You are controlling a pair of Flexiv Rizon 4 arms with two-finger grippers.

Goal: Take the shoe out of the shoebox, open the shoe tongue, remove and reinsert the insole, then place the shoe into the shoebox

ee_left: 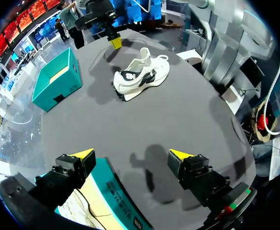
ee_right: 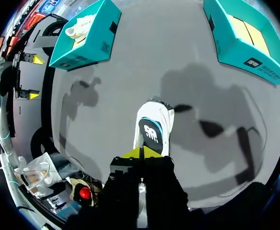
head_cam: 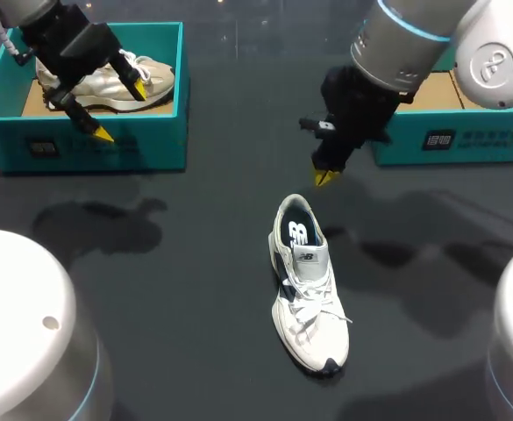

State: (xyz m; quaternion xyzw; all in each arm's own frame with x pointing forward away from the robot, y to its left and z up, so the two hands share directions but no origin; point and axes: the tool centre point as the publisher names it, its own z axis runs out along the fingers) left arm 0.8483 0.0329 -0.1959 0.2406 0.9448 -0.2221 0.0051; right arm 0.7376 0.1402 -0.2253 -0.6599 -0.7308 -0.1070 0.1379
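Behind right tool (ee_right: 140, 153), shoe (ee_right: 154, 119) partly hidden

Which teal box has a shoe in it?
The left shoebox, below the left pincer: a cream shoe lies inside. The right shoebox shows only bare cardboard.

Place: a robotics lab, we judge.
Signs: our left arm (head_cam: 24, 10) and right arm (head_cam: 414, 35) over one dark surface (head_cam: 195, 307) bearing a teal shoebox (head_cam: 89, 140).
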